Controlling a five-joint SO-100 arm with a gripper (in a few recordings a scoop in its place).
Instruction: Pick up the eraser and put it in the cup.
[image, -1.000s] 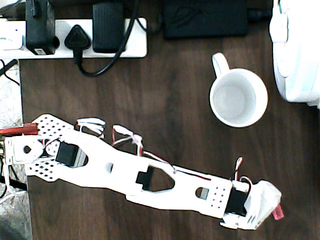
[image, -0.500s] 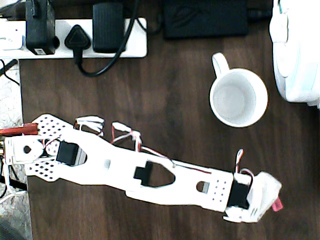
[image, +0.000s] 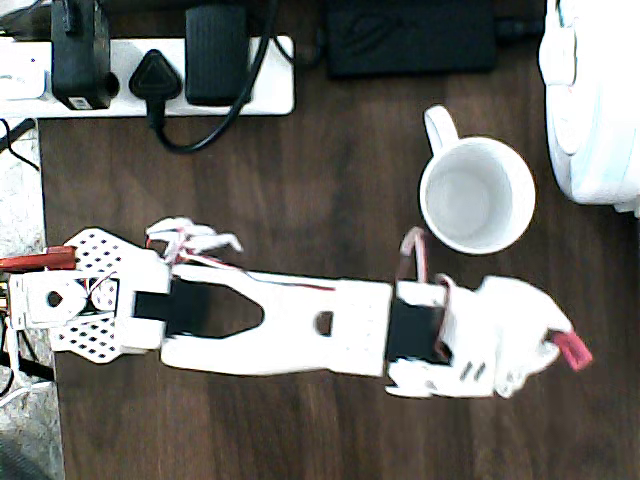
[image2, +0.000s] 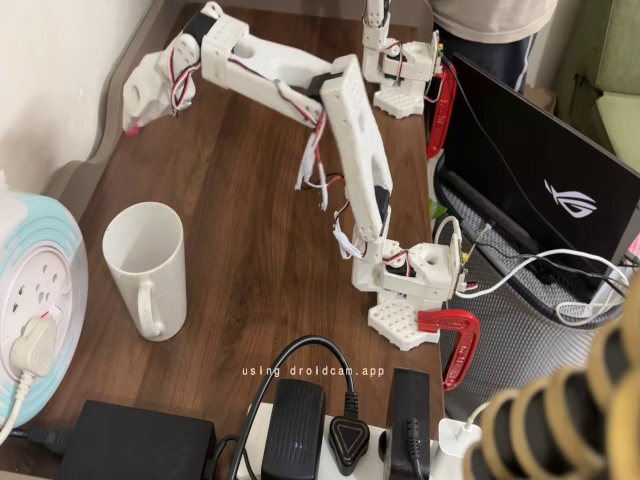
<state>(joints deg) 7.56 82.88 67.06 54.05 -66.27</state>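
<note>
The eraser (image: 573, 351) is a small pink-red block pinched at the tip of my white gripper (image: 558, 345), which is shut on it. In the overhead view the gripper hangs below and to the right of the cup (image: 428, 200), a white mug standing upright with its handle at the upper left. The fixed view shows my gripper (image2: 135, 122) raised well above the table, with a bit of pink eraser (image2: 130, 130) at its tip. There the cup (image2: 150, 265) stands nearer the camera than the gripper.
A white power strip (image: 150, 75) with black plugs and a black adapter (image: 410, 35) line the table's top edge in the overhead view. A white-and-blue cable reel (image: 595, 100) stands right of the cup. A laptop (image2: 530, 200) sits beside the arm's base.
The arm has swung upward in the overhead view and lifted. The gripper, still holding the eraser, has moved up and slightly right, closer to the cup.
</note>
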